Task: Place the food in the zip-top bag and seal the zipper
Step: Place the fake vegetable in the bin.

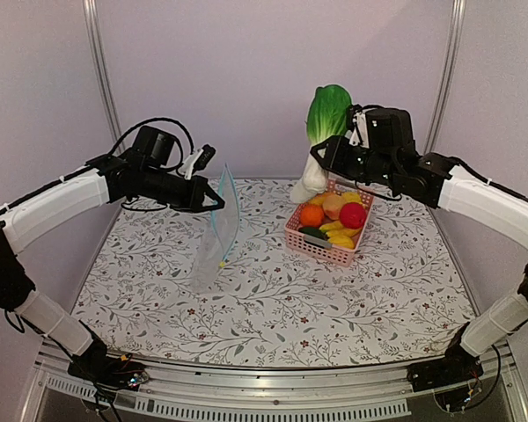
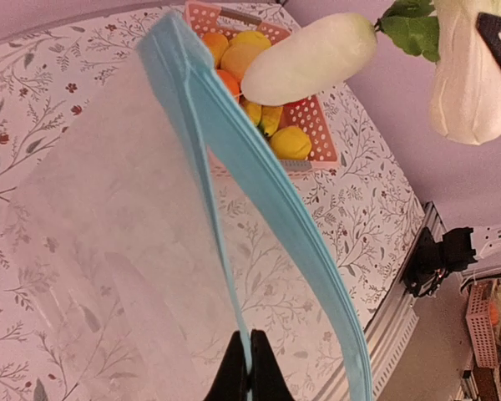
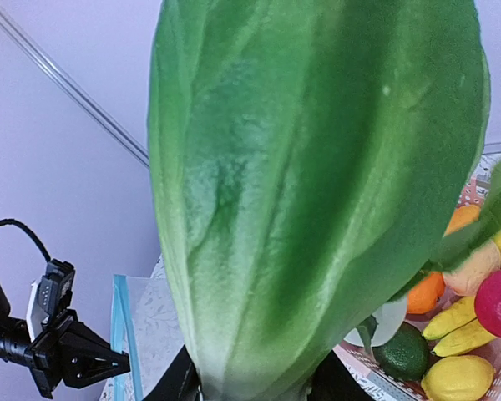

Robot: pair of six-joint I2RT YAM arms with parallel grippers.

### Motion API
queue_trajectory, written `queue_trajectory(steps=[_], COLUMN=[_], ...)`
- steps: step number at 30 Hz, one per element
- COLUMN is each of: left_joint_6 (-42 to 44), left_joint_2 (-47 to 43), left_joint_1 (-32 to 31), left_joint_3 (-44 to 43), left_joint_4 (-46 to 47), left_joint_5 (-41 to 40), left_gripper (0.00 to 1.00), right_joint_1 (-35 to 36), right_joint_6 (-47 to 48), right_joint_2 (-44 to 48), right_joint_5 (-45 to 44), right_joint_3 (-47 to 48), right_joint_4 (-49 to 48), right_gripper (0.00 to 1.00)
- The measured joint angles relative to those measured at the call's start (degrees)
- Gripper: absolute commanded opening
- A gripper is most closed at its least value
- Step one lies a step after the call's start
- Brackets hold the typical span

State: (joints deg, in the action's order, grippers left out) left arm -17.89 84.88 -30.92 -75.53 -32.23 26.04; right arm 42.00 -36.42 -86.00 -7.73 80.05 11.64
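Large white-stemmed, green-leafed toy bok choy [image 1: 326,119] hung over the pink slatted plastic basket [image 1: 319,249], right gripper [image 1: 322,163] clamped on it. The left gripper [image 1: 218,204] pinched 1 lip of the upright clear crinkly zip-top bag [image 1: 213,251]. I judged stem-first entry between the light-blue zipper strips [image 2: 267,192] safest.

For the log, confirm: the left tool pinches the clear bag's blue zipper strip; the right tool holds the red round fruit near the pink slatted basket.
Wrong: the right tool holds the leafy green bok choy; the red round fruit lies in the basket. See top external view.
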Motion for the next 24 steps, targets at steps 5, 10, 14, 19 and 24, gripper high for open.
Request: queue_trajectory(steps=[5,10,14,19,24], left_joint_6=[-2.4,-4.52,-5.35,-5.33,-4.57], left_joint_2=[0.0,0.02,0.13,0.22,0.66], left_joint_1=[0.0,0.0,0.0,0.0,0.02], left_joint_3=[0.0,0.15,0.15,-0.09,-1.79], left_joint_4=[1.11,2.6,3.04,2.67,1.25], left_joint_5=[0.83,1.05,2.01,2.47,3.56], left_gripper=[0.0,0.0,0.0,0.0,0.0], right_joint_1=[3.87,8.72,12.81,17.22,20.26], right_joint_6=[3.74,8.07,11.39,14.21,15.89], right_joint_2=[2.45,2.6,2.12,0.63,-2.01], right_joint_5=[-1.07,-2.05,-2.4,-2.54,-2.49], right_joint_3=[0.28,2.23,5.18,6.75,6.75], right_joint_4=[0.46,1.31,1.01,-1.55,-4.31], right_gripper=[0.29,0.29,0.29,0.29,0.29])
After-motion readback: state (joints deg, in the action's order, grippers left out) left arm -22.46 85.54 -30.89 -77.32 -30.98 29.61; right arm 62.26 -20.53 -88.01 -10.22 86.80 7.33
